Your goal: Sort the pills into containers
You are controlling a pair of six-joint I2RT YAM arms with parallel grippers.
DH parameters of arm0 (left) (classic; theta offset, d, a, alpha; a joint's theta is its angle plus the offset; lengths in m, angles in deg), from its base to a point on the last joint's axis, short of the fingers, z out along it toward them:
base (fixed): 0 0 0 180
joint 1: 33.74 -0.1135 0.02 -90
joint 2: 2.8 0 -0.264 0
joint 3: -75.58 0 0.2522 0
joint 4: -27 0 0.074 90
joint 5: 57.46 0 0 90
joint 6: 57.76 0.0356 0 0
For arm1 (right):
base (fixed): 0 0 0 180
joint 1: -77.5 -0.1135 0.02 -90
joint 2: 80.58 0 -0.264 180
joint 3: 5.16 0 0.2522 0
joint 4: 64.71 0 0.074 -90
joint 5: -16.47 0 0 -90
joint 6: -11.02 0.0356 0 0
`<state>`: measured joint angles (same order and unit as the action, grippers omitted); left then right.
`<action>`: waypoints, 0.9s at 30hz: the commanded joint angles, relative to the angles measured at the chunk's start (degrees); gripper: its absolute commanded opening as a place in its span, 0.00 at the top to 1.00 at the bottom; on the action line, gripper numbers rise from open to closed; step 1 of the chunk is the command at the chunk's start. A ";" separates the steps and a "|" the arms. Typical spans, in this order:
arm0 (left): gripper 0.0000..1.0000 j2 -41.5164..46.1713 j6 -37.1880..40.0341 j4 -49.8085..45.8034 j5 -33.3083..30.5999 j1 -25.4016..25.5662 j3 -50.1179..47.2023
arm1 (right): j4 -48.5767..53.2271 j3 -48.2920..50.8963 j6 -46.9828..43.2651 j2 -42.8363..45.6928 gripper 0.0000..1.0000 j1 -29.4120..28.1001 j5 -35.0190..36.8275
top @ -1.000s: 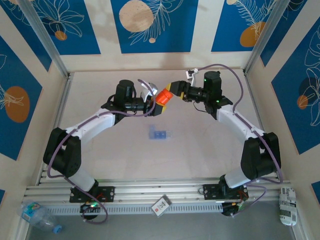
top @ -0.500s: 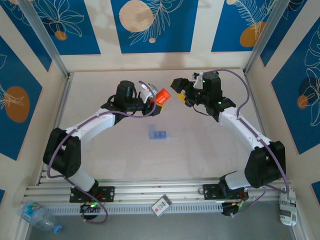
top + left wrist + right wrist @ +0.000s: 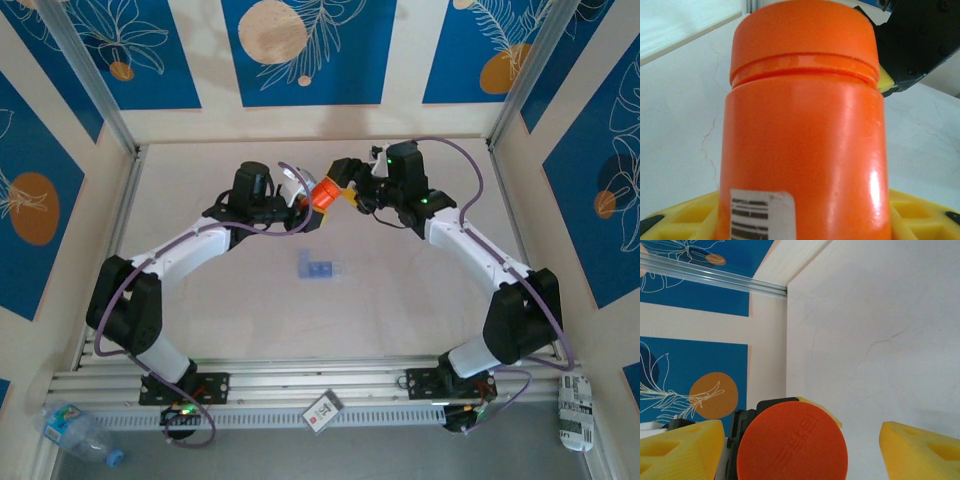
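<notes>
Top external: clamped bottle (image 3: 322, 193) in left gripper (image 3: 310, 200), spread right gripper (image 3: 345, 190) around cap (image 3: 791, 440) without gripping; seemingly sorted nothing yet into containers (image 3: 320, 268) in front of both grippers.

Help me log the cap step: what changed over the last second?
The right gripper backed off rightward from the orange bottle, then returned; its open jaws now flank the cap. The left gripper kept holding the bottle, and the blue containers stayed put.
</notes>
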<state>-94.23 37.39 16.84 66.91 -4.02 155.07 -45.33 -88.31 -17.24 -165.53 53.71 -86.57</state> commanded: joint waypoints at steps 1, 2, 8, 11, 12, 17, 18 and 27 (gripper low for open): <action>1.00 2.15 1.66 0.36 0.13 0.55 0.89 | 0.08 -2.22 0.18 -0.75 0.24 -0.73 0.34; 1.00 2.14 1.68 0.36 0.09 0.64 0.89 | -0.04 -2.20 0.23 -0.90 0.26 -0.81 0.24; 1.00 1.97 1.63 0.45 -0.07 0.88 1.00 | -0.09 -2.50 0.16 -1.44 0.37 -1.46 -0.40; 1.00 1.88 1.60 0.48 -0.12 1.11 0.93 | -0.05 -2.48 0.12 -1.62 0.38 -1.61 -0.69; 1.00 1.88 1.62 0.55 -0.13 1.12 0.92 | -0.14 -2.46 0.07 -1.63 0.39 -1.69 -0.90; 1.00 1.70 1.54 0.45 -0.14 1.29 1.15 | -0.13 -2.68 -0.21 -1.71 0.46 -1.72 -1.59; 1.00 1.70 1.53 0.44 -0.18 1.31 1.17 | -0.11 -2.73 -0.36 -1.72 0.48 -1.74 -1.74; 1.00 2.57 -0.66 1.64 2.63 0.97 0.71 | -6.02 -0.81 -7.90 -0.65 0.60 0.24 -7.75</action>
<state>-94.02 37.17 16.95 66.56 -3.45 155.07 -46.22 -89.16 -20.13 -166.77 53.20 -89.13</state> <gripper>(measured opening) 0.539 0.462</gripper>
